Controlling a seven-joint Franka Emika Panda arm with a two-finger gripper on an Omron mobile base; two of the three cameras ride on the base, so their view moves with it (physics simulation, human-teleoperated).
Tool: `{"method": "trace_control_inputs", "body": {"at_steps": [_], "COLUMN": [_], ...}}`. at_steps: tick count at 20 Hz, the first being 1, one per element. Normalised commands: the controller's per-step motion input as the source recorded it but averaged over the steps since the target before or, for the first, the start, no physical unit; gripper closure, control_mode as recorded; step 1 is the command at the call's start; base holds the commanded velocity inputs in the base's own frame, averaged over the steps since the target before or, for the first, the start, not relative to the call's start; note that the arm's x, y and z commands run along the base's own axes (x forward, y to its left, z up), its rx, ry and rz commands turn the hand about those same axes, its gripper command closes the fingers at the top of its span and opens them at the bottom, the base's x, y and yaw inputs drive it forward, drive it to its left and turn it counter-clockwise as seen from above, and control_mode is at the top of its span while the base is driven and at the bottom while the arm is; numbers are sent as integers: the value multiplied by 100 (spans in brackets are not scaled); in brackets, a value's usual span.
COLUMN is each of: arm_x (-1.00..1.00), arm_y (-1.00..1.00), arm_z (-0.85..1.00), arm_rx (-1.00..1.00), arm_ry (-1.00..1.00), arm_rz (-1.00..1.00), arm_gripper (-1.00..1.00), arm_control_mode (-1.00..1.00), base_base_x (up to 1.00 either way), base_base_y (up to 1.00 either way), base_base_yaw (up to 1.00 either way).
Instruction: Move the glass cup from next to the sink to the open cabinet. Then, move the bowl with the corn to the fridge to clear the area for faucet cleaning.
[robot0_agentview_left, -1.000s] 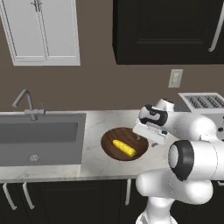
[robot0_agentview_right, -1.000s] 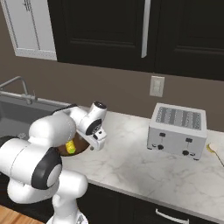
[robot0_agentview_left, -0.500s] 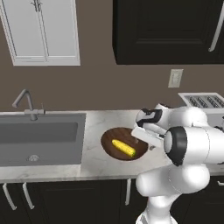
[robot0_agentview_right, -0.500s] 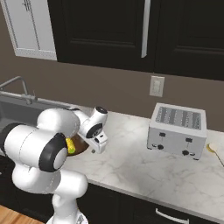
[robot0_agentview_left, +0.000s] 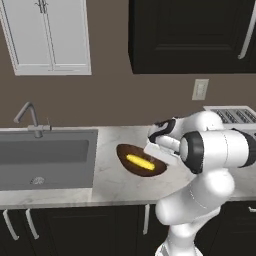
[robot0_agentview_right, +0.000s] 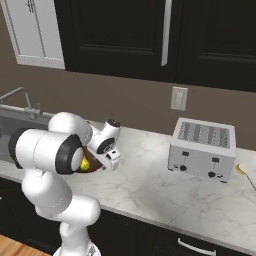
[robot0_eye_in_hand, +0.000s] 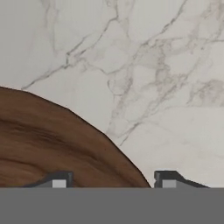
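**Gripper low at the bowl's right rim**

Arm folded tight: elbow high, forearm reaching left and down, wrist bent so the hand points at the counter (robot0_agentview_left: 115, 185). Gripper (robot0_eye_in_hand: 113, 179) sits at the right-hand rim of the bowl (robot0_agentview_left: 141, 160). In the hand view the two fingertips (robot0_eye_in_hand: 59, 180) stand apart, one over the wood, the other over bare marble, the rim running between them. Contact with the rim: cannot tell.

Bowl rests on the counter just right of the sink (robot0_agentview_left: 45, 157), the corn (robot0_agentview_left: 140, 161) lying inside it. Faucet (robot0_agentview_left: 29, 117) stands behind the sink, well left of the bowl.

Open room: bare marble in front of the bowl and to its right, up to the toaster (robot0_agentview_right: 202, 149). Dark cabinet (robot0_agentview_left: 192, 35) hangs overhead, wall outlet (robot0_agentview_left: 200, 89) beneath it.
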Motion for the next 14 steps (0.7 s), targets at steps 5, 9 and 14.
{"method": "trace_control_inputs", "body": {"at_steps": [5, 9, 14], "arm_x": [-2, -41, -100], "arm_y": [0, 0, 0], "arm_z": [3, 72, 100], "arm_rx": [0, 0, 0], "arm_ry": [-1, -15, -35], "arm_rz": [0, 0, 0], "arm_gripper": [100, 100, 100], "arm_control_mode": [-100, -100, -100], "base_base_x": [0, 0, 0], "base_base_y": [0, 0, 0], "base_base_yaw": [0, 0, 0]}}
